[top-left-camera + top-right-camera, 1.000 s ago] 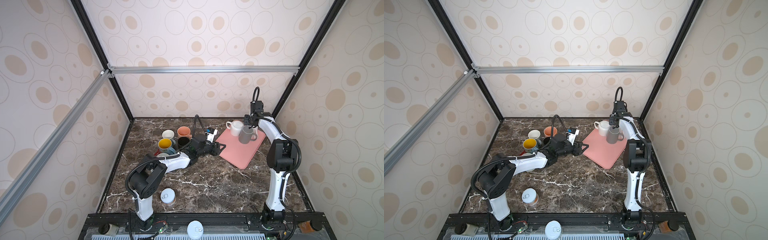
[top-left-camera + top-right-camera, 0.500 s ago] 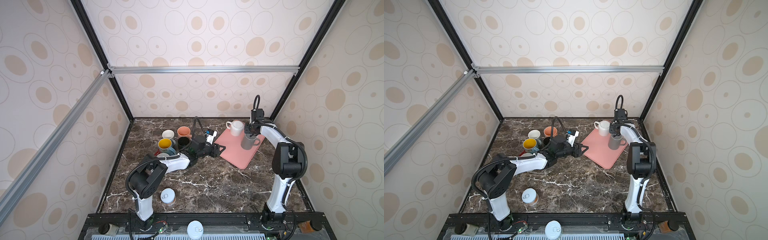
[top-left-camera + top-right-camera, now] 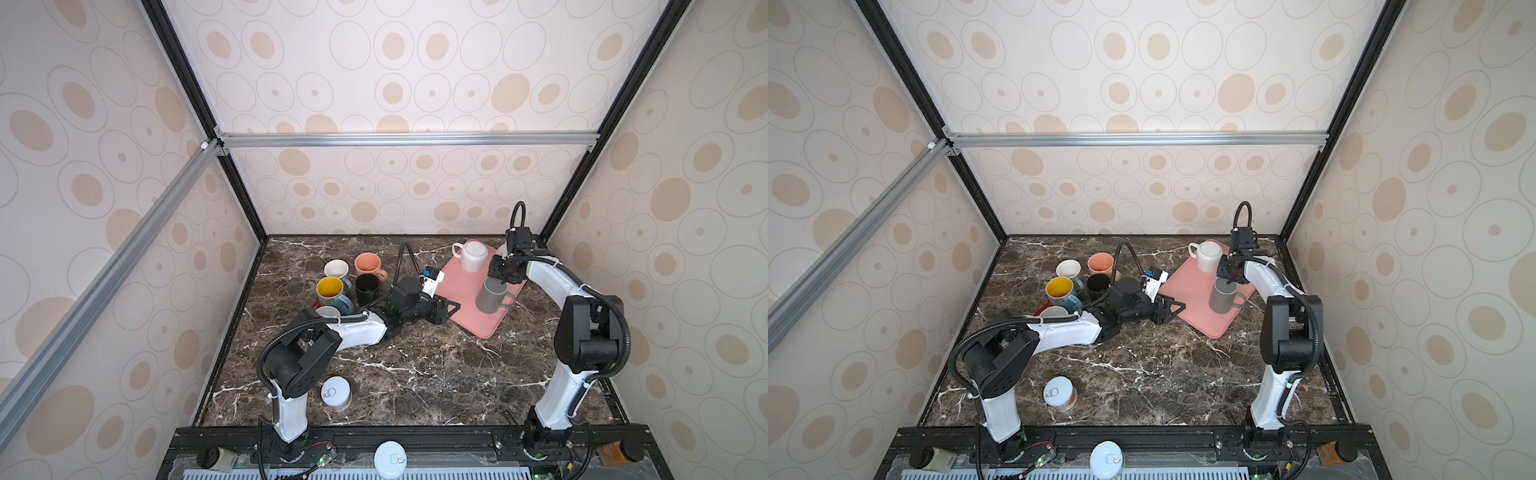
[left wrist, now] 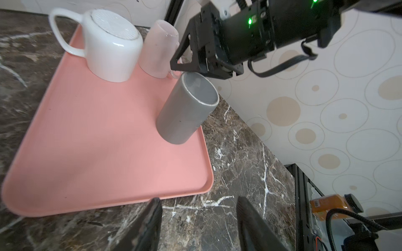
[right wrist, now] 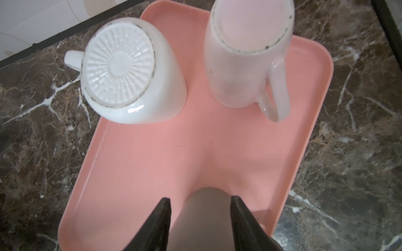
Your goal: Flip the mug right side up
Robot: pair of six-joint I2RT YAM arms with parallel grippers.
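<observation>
A grey mug (image 3: 491, 296) (image 3: 1223, 296) stands base up on the pink tray (image 3: 461, 286) (image 3: 1185, 286), handle toward the right wall. My right gripper (image 3: 500, 275) (image 3: 1228, 277) comes down on its upper end. In the right wrist view the grey mug (image 5: 204, 217) fills the gap between the right gripper's (image 5: 201, 197) black fingers, which are shut on it. The left wrist view shows the grey mug (image 4: 185, 110) leaning a little. My left gripper (image 3: 451, 309) (image 4: 198, 198) is open over the marble at the tray's near left edge, holding nothing.
A white mug (image 3: 473, 255) (image 5: 128, 71) and a pale pink mug (image 5: 245, 65) (image 4: 158, 50) stand base up at the tray's back. Several upright mugs (image 3: 349, 278) cluster at the back left. A can (image 3: 336, 392) stands near the front left. The right wall runs close to the tray.
My right gripper has carried the grey mug from the back of the tray toward its front right part and lowered it. The left arm has hardly moved.
</observation>
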